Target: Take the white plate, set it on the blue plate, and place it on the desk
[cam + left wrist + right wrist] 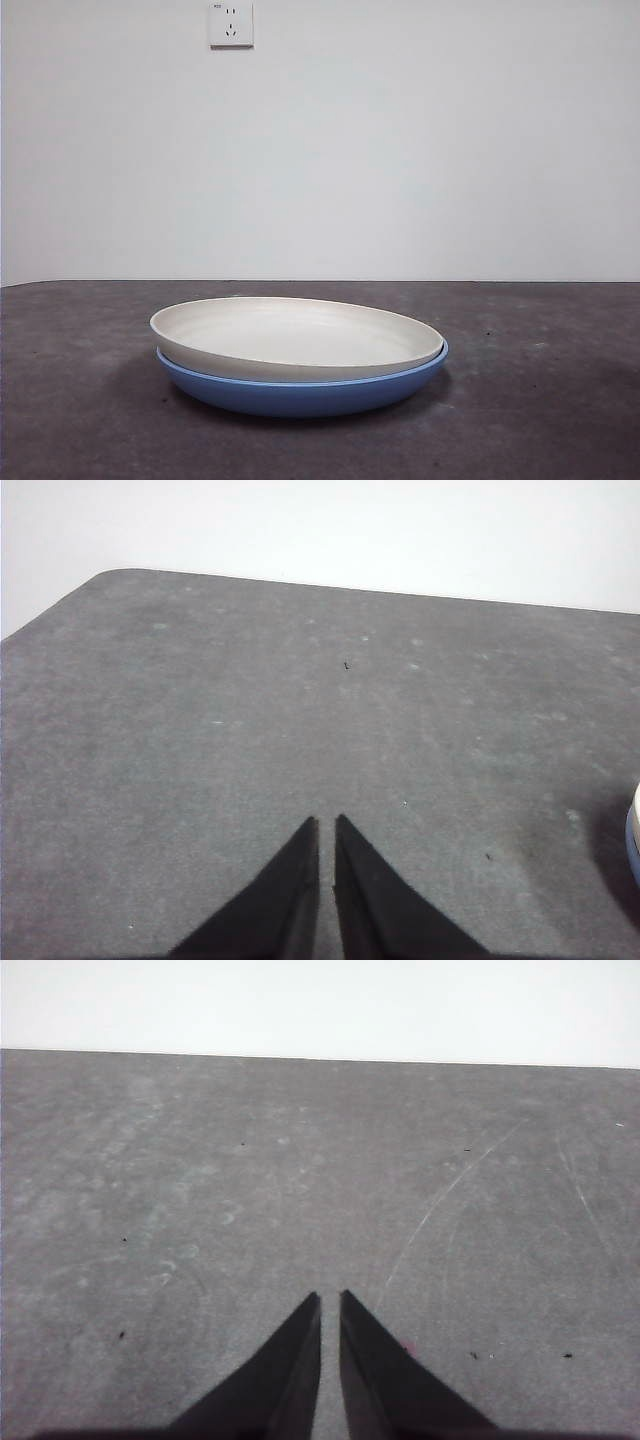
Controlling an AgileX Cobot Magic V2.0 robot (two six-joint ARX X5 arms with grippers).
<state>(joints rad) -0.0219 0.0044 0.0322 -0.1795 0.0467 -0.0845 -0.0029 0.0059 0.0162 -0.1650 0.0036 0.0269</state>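
1. Your white plate [300, 335] sits nested in the blue plate [300, 392], mouth up, slightly tilted and shifted off-centre; being round, it has no long axis.
2. The stack rests mid-desk [540, 400], with a wall socket [231, 24] behind.
3. Both plates hold nothing else.
4. Your left gripper [326, 825] and right gripper [330, 1302] hang over bare desk, jaws closed on nothing.
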